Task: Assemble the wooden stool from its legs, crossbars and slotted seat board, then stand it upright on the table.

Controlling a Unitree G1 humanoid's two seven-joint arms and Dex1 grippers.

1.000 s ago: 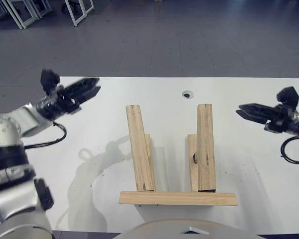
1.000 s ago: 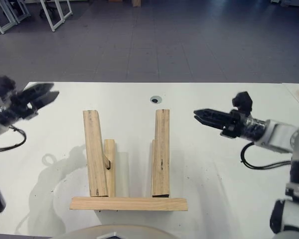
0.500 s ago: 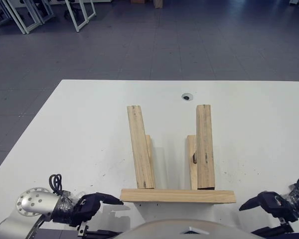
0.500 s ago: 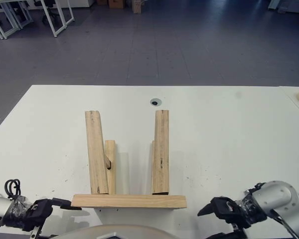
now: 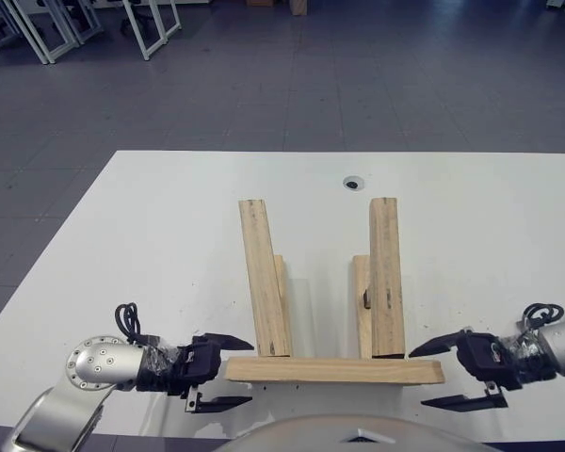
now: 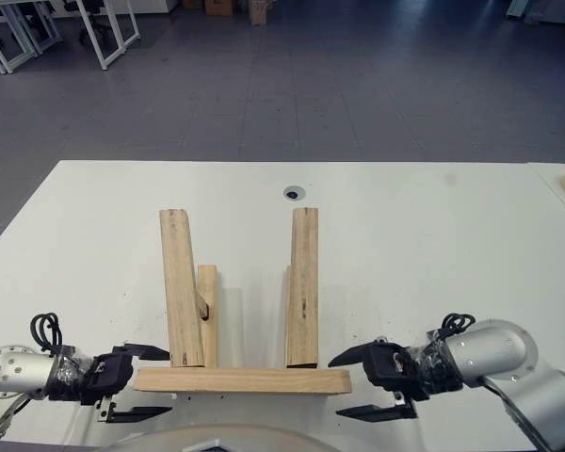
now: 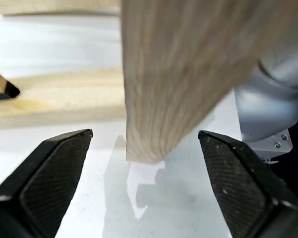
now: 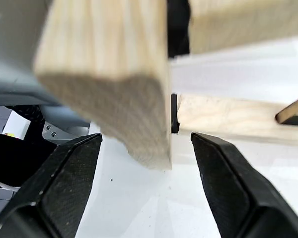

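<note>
From the head view, your left gripper [image 5: 248, 374] and right gripper [image 5: 416, 379] are both spread apart. Each straddles 1 end of the seat board [image 5: 334, 371], and the stool's 4 legs [image 5: 266, 278] run away beyond them along the table [image 5: 151, 235].

In the left wrist view, the board end sits roughly centred between the pads [image 7: 54, 173].

The right wrist view shows the same. If you close unevenly, 1 pad strikes first, which could shove the board and rack the legs loose.
</note>
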